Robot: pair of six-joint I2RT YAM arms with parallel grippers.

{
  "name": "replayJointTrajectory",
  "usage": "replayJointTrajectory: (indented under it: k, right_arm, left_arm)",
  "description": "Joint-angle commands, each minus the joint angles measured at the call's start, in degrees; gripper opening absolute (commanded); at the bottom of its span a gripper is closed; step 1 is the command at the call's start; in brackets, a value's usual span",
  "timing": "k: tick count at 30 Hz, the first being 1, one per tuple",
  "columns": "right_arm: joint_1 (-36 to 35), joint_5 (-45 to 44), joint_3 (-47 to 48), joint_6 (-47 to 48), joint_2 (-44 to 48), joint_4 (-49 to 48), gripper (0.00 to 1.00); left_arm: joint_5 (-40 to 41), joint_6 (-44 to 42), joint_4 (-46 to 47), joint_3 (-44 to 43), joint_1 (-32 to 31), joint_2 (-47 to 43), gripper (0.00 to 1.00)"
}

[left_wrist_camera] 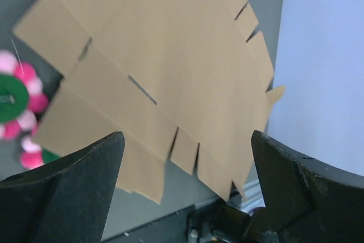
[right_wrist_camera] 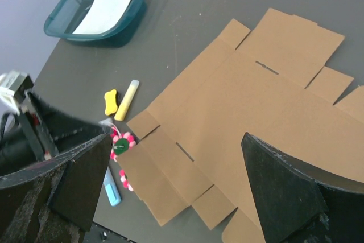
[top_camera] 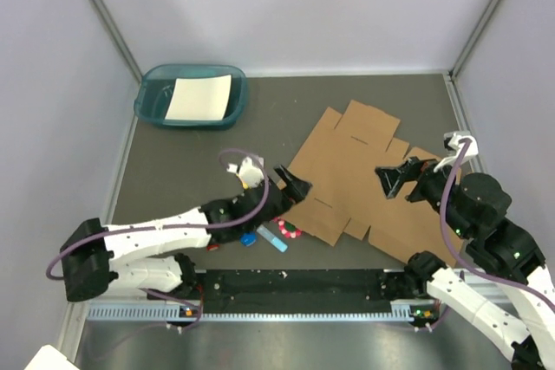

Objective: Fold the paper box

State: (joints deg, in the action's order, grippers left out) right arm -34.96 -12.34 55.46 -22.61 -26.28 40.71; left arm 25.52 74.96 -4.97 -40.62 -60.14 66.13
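Approach step: cardboard box [top_camera: 364,179] lies flat and unfolded on bench [top_camera: 191,153], just ahead of left gripper [top_camera: 294,182], under right gripper [top_camera: 388,181]; both wide open, empty; next likely pinch a flap, lift along crease

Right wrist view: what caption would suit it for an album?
Open right gripper hovers over the flat paper box, teal tray beyond.

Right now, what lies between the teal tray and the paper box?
A yellow sponge and a yellow glue stick lie between the teal tray and the paper box, shown best in the right wrist view.
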Motion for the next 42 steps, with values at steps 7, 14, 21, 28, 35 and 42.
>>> replayJointTrajectory:
  k: [7,14,21,28,35,42]
  right_arm:
    - [0.3,2.9,-4.3,-3.5,-0.3,-6.1,0.99]
    - [0.2,2.2,-5.0,-3.1,1.9,-5.6,0.99]
    - [0.2,2.8,-5.2,-3.5,3.2,-4.5,0.99]
    - [0.2,2.1,-5.0,-2.2,3.5,-3.8,0.99]
    - [0.2,1.0,-5.3,-0.9,3.7,-3.2,0.99]
    - [0.2,0.7,-3.6,0.1,3.4,-3.1,0.99]
  left_arm:
    - [17.1,31.9,-8.0,3.6,-19.7,0.7,0.99]
    - [13.6,38.4,-2.1,7.4,-23.4,6.5,0.99]
    - [21.1,34.9,9.3,6.8,-23.1,13.4,0.89]
    - [15.8,27.9,16.8,3.8,-20.3,20.0,0.7]
    - [11.5,23.8,22.4,3.8,-15.7,22.7,0.28]
    - [11.7,13.5,19.0,1.8,-13.3,18.1,0.04]
